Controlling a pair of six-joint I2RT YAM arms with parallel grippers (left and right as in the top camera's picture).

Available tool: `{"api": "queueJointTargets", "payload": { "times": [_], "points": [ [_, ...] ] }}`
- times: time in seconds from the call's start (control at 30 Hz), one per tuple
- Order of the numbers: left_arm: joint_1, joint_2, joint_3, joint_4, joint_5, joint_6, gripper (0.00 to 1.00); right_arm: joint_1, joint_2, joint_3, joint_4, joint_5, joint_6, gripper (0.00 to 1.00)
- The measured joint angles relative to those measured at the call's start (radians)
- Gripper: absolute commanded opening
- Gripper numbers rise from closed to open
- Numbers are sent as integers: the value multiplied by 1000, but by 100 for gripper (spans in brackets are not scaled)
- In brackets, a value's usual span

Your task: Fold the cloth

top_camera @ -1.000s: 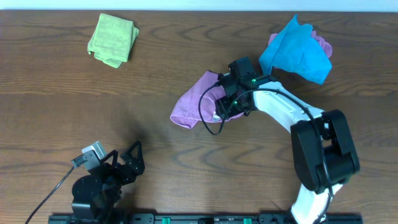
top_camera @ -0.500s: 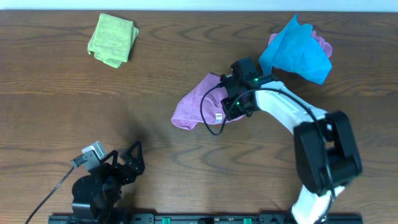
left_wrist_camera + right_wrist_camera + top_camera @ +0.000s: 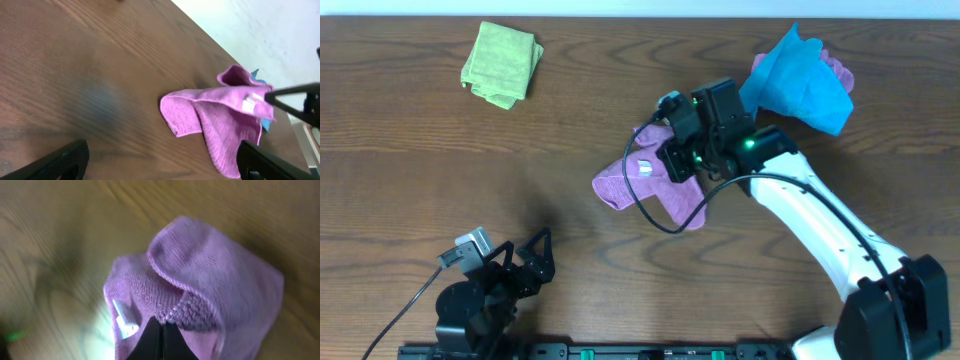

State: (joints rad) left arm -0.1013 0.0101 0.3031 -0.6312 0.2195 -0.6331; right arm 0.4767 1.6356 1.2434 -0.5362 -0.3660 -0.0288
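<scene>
Cloth: the lilac cloth (image 3: pixel 678 203) sits right of the worktop's middle, bunched and loosely doubled over rather than spread flat.
Cloth, shape: one edge is drawn up to the right pincer; the rest hangs away in soft folds, and the lowest folds look to rest on the wood.
Tag: a small white tag (image 3: pixel 248 104) shows on the raised edge, just beside the spot where the cloth is gripped.
Right pincer: the right pincer (image 3: pixel 159 330) is pinched tight on the cloth's edge, its two tips meeting with fabric between them (the wrist view shows this best).
Right arm: it reaches in from the lower right, its head over the cloth's upper part.
Left pincer: the left pincer (image 3: pixel 163 150) is spread wide and holds nothing; it sits low near the front left corner, well apart from the cloth.
Worktop: dark brown wood grain (image 3: pixel 420 170).
Blue cloth: a bright blue cloth (image 3: pixel 800 85) lies crumpled near the back right, close to the right arm's head but apart from the lilac cloth.
Green cloth: a light green folded cloth (image 3: pixel 502 62) lies at the back left, far from everything else.
</scene>
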Motion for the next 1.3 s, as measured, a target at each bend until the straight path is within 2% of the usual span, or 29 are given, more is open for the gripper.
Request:
{"api": "queueJointTargets", "payload": {
  "times": [0.27, 0.37, 0.5, 0.57, 0.63, 0.67, 0.77, 0.93, 1.17, 1.23, 1.3],
  "points": [
    [0, 0, 0, 1, 10, -21, 95, 53, 111, 0, 353, 31, 21, 1],
    [0, 0, -1, 0, 11, -29, 95, 54, 212, 1, 493, 100, 24, 1],
    [0, 0, -1, 0, 11, -37, 96, 53, 340, 1, 582, 230, 23, 3],
    [0, 0, -1, 0, 11, -40, 95, 51, 387, 1, 605, 303, 21, 16],
    [0, 0, -1, 0, 11, -44, 95, 46, 417, 1, 622, 395, 22, 42],
    [0, 0, -1, 0, 11, -44, 95, 43, 420, 1, 627, 428, 22, 49],
    [0, 0, -1, 0, 11, -44, 95, 26, 414, 8, 608, 513, 18, 58],
    [0, 0, -1, 0, 11, -83, 95, 6, 344, 12, 487, 541, 19, 70],
    [0, 5, -1, 1, 62, -120, 96, -9, 98, 26, 222, 478, 95, 80],
    [0, 21, 0, 2, 86, -126, 96, -37, 53, 34, 125, 426, 129, 79],
    [0, 65, 7, 0, 111, -127, 96, -80, 29, 35, 41, 361, 152, 82]
  ]
}}
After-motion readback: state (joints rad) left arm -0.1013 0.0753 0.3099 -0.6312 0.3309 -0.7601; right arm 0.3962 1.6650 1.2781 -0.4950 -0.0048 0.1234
